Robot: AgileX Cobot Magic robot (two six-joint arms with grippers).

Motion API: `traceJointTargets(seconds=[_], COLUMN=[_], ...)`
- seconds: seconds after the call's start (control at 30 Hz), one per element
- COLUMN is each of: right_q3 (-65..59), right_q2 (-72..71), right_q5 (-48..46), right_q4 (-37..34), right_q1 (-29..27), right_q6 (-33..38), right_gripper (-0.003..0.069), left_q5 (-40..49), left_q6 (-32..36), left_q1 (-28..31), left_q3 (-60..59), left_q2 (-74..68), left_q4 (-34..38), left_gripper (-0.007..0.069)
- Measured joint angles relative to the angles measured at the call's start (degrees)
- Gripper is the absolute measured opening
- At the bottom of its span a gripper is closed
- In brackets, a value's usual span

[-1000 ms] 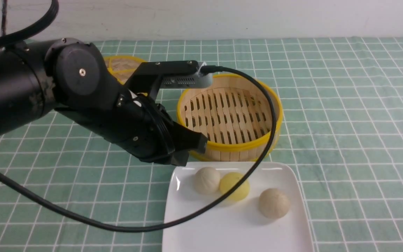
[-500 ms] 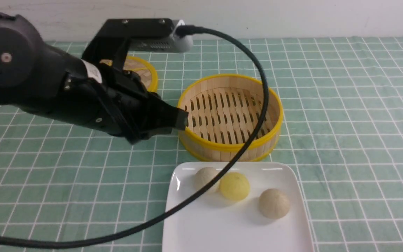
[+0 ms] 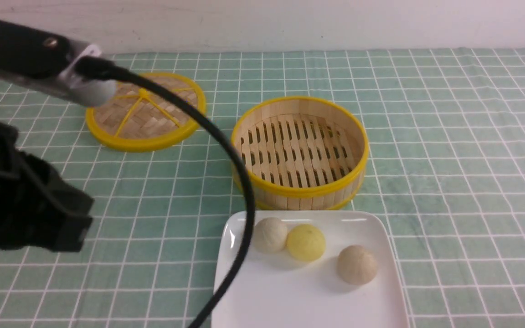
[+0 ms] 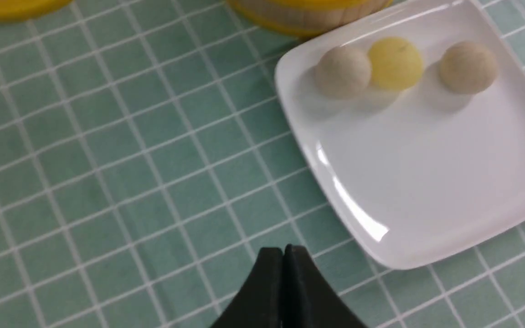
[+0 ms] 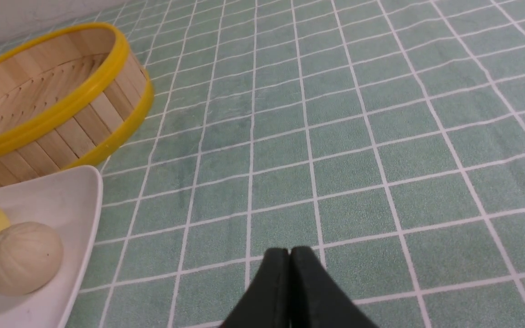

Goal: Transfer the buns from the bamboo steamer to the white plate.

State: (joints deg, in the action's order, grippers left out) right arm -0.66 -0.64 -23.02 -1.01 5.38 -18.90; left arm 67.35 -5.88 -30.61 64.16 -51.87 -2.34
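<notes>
Buns [image 3: 270, 234] sit on white plate [image 3: 308, 300] — one touching yellow ball [image 3: 306, 242], one apart. Bamboo steamer [image 3: 299, 193] just behind plate. Left gripper [image 4: 283, 249], right gripper [image 5: 289, 250] — jaws together, holding nothing, above counter [image 3: 449, 182].

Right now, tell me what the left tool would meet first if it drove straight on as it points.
Probably the cloth: the left tool, shut, points down at bare squares just ahead. The plate lies further on, off to one side; depth is unclear.

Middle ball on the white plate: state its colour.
The middle ball is bright yellow; the front view shows it best.
</notes>
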Motion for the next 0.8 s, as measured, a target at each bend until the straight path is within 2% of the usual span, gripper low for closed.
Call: traceJointTargets(seconds=[0.13, 0.23, 0.27, 0.53, 0.8], right_q3=[0.0, 0.0, 0.0, 0.0, 0.0], right_q2=[0.0, 0.0, 0.0, 0.0, 0.0], right_q5=[0.0, 0.0, 0.0, 0.4, 0.4], right_q4=[0.0, 0.0, 0.0, -0.9, -1.1], right_q1=[0.0, 0.0, 0.0, 0.0, 0.0], right_q6=[0.2, 2.3, 5.2, 16.3, 17.8], right_gripper=[0.0024, 0.0027, 0.0027, 0.0036, 0.0044], left_q5=[3.8, 3.8, 3.8, 3.8, 3.8], left_q6=[-6.1, -8.9, -10.3, -15.3, -16.4], left_q1=[0.0, 0.0, 0.0, 0.0, 0.0], left_q3=[0.0, 0.0, 0.0, 0.0, -3.3], left_q2=[5.5, 8.7, 11.3, 19.6, 27.0], left_q4=[-7.8, -11.3, -12.5, -10.5, -9.4], left_gripper=[0.0008, 0.0008, 0.0008, 0.0008, 0.0008])
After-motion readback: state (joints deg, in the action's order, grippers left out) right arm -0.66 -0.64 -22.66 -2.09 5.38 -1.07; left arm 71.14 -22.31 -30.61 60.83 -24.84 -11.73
